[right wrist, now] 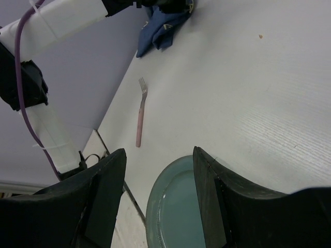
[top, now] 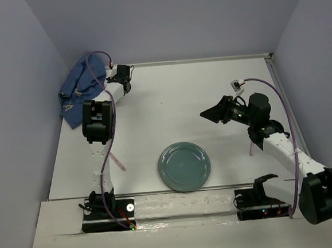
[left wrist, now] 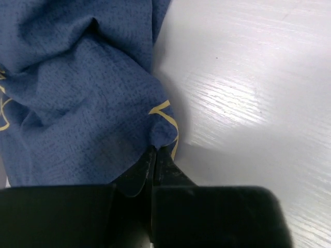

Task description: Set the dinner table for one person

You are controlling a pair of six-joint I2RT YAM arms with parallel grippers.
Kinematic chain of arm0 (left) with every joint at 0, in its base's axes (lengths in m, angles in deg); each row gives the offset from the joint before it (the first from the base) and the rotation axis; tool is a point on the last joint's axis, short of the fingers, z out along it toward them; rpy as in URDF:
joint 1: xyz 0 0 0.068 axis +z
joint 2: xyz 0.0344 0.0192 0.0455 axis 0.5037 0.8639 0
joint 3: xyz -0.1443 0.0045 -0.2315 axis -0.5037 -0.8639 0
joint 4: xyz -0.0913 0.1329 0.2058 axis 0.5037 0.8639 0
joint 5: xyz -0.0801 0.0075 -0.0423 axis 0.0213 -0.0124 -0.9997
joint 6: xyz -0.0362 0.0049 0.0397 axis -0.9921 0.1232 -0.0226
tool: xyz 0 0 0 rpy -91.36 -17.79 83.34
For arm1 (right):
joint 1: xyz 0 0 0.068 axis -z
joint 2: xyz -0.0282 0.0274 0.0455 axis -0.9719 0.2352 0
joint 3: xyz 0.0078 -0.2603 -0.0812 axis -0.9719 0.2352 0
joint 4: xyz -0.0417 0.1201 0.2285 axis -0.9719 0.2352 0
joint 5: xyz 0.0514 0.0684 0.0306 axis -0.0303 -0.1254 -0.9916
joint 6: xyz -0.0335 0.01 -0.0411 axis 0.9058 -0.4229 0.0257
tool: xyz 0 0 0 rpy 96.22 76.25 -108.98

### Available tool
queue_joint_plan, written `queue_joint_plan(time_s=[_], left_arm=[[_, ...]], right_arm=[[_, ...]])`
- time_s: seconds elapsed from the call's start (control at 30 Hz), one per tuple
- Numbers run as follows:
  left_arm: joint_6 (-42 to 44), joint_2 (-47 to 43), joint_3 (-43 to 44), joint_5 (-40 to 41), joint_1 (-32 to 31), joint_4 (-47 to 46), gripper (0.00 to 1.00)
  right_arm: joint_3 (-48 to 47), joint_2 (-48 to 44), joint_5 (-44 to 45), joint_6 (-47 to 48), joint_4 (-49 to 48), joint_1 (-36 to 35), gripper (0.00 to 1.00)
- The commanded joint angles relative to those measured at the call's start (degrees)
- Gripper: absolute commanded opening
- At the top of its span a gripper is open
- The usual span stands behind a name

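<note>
The dinner table is a large matte white top between lavender walls. A teal plate lies near its front edge, and a pink-handled fork lies to the plate's left. A dark blue cloth is bunched in the far left corner. My left gripper is at the cloth's right edge. In the left wrist view it is shut on a fold of the cloth. My right gripper hangs open and empty above the table. In the right wrist view it frames the plate; the fork and cloth lie beyond.
A thin pink item lies on the table by the right arm, partly hidden by it. The lavender walls close in the left, back and right sides. The arm bases stand on a strip at the near edge.
</note>
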Motion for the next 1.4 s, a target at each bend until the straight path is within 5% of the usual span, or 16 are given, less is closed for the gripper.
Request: queue_joint_plan(time_s=[0.0, 0.2, 0.33, 0.43, 0.6, 0.7, 0.87, 1.07, 1.23, 1.37], left_arm=[[-0.1, -3.44, -0.02, -0.8, 0.13, -1.07, 0.0], [-6.16, -21.7, -6.07, -13.6, -0.39, -9.05, 0.0], [-12.39, -34.89, -8.72, -25.83, -0.48, -14.43, 0.0], [-13.55, -44.71, -13.01, -26.9, 0.3, -16.79, 0.0], [-22.86, -61.69, -32.22, -36.73, 12.06, -27.87, 0.0], [-24.36, -64.96, -38.84, -41.49, 13.76, -31.65, 0.0], [-29.11, -62.0, -42.91, -54.84, 13.58, -37.1, 0.0], [-30.68, -56.55, -39.23, -53.09, 12.53, -38.25, 0.0], [-30.7, -48.29, -27.47, -51.26, 3.93, -38.6, 0.0], [-30.69, -38.19, -8.95, -53.27, -4.95, -34.77, 0.0]], right_arm=[[0.42, 0.09, 0.38, 0.11, -4.12, -0.67, 0.6], [-0.2, 2.11, 4.59, 0.81, -6.49, -4.28, 0.6], [-4.93, 7.28, 8.91, 4.15, -5.45, -13.39, 0.68], [-7.75, 11.5, 10.05, 3.72, -6.67, -15.52, 0.73], [-13.36, 17.13, 11.37, 6.25, -5.98, -17.89, 0.8], [-17.24, 22.04, 12.16, 8.8, -2.64, -18.69, 0.8], [-20.58, 22.95, 16.37, 9.87, -0.53, -18.69, 0.79], [-20.5, 19.97, 18.57, 12.15, 2.2, -18.69, 0.72], [-22.95, 19.52, 22.53, 15.31, 5.87, -18.69, 0.7], [-27.96, 19.0, 24.9, 16.98, 9.84, -18.69, 0.7]])
